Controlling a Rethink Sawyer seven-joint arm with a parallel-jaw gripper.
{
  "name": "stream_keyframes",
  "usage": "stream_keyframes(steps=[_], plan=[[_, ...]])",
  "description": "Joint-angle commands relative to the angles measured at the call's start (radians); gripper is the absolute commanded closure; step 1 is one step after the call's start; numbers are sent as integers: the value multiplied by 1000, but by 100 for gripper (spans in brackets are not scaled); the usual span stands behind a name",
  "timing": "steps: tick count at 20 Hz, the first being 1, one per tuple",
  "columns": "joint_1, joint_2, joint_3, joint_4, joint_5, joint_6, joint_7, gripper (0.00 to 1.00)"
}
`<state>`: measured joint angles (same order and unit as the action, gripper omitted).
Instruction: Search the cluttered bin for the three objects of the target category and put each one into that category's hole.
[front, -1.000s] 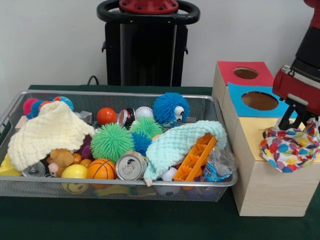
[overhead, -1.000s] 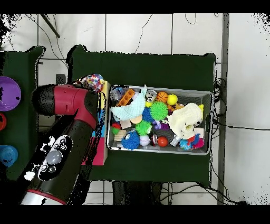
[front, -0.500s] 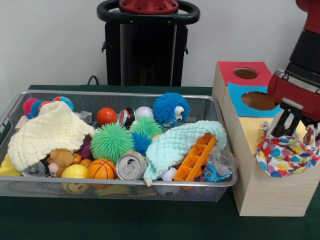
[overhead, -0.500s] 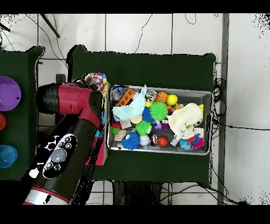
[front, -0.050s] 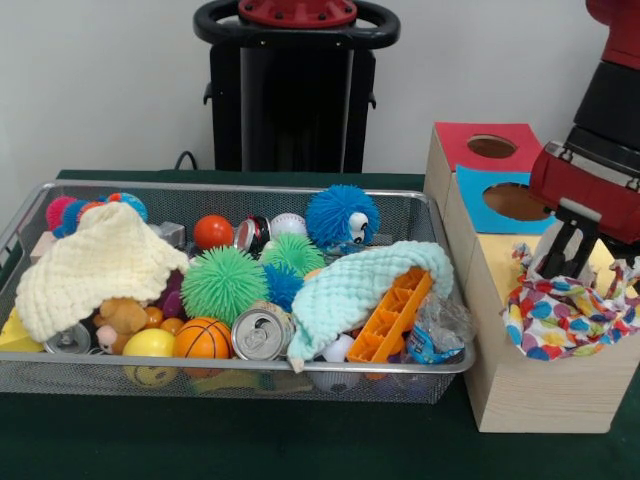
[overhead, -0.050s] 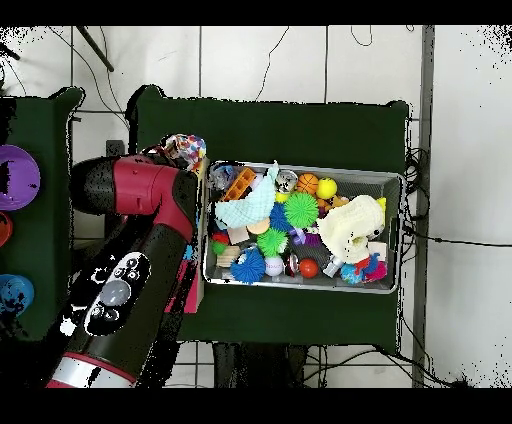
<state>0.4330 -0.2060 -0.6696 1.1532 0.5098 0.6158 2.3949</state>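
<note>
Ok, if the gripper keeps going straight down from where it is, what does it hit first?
The gripper points down into the colourful spotted cloth, which lies on the wooden box's yellow top. Probably the cloth first.

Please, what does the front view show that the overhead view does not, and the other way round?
Only the front view shows the round holes in the red panel and the blue panel on top of the wooden box, and the gripper at the polka-dot cloth over the yellow panel.

Only the overhead view shows the whole red arm covering the box, the purple plate at the left edge, and the tiled floor with cables.

Both show the mesh bin, its pale yellow cloth and mint cloth, and the polka-dot cloth.
</note>
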Motion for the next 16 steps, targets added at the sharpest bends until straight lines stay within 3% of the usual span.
stream_keyframes(steps=[1,16], plan=[[-41,18,145,106,25,-48,194,100],[-49,-1,178,139,34,-42,184,100]])
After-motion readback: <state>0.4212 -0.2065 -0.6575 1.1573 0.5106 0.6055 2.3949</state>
